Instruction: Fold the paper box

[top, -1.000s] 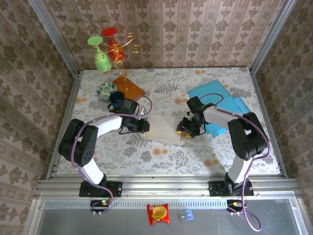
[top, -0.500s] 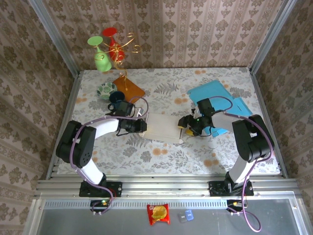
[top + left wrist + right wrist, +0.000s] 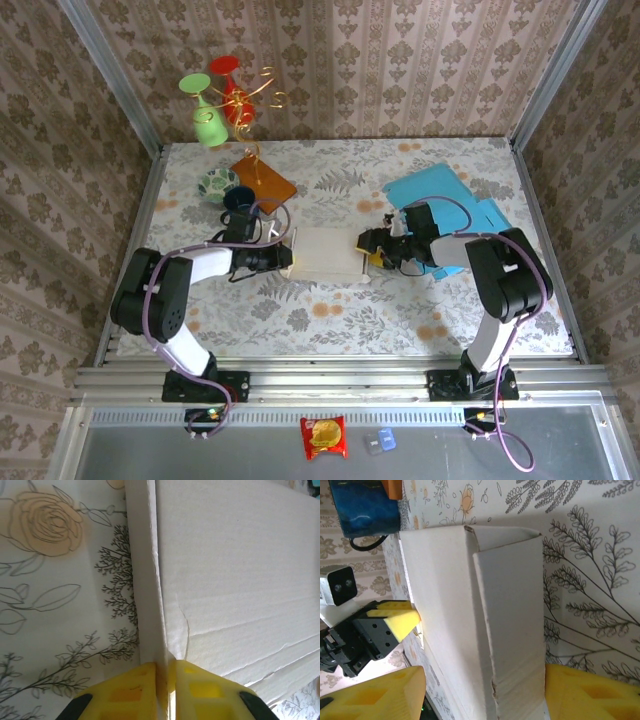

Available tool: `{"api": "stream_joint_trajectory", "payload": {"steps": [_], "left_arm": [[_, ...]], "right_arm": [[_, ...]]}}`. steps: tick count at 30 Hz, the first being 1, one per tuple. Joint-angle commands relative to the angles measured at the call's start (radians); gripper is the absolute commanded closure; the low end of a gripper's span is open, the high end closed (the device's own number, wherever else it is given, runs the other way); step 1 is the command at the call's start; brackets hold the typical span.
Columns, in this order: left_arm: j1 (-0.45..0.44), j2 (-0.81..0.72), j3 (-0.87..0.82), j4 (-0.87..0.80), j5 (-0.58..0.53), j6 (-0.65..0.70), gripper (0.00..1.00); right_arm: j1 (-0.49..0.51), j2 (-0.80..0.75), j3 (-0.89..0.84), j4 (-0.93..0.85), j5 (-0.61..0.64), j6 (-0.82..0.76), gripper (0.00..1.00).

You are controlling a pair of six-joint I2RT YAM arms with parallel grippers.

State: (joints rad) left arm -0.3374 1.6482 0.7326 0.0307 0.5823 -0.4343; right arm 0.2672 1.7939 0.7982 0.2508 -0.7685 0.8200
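Top external: paper box (image 3: 326, 252) has turned square-on.

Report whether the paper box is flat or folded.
Partly folded: the box has one side wall bent along a crease, its end open. The left gripper pinches its opposite edge.

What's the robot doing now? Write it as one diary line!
left claw: shut on edge of white cardboard box | right claw: open, around box's opposite end | box: resting on floral table
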Motion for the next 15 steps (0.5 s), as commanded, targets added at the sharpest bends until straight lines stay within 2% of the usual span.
{"api": "stream_joint_trajectory", "payload": {"steps": [1, 9, 15], "left_arm": [[0.017, 0.039, -0.037, -0.001, -0.015, -0.027, 0.85], [0.036, 0.057, -0.048, 0.017, -0.003, -0.033, 0.87], [0.049, 0.061, -0.055, 0.031, 0.021, -0.026, 0.87]], "right_arm": [[0.025, 0.020, 0.018, 0.090, -0.066, 0.041, 0.36], [0.034, 0.004, 0.027, 0.031, -0.022, 0.015, 0.36], [0.036, 0.033, 0.048, 0.060, -0.065, 0.040, 0.36]]}}
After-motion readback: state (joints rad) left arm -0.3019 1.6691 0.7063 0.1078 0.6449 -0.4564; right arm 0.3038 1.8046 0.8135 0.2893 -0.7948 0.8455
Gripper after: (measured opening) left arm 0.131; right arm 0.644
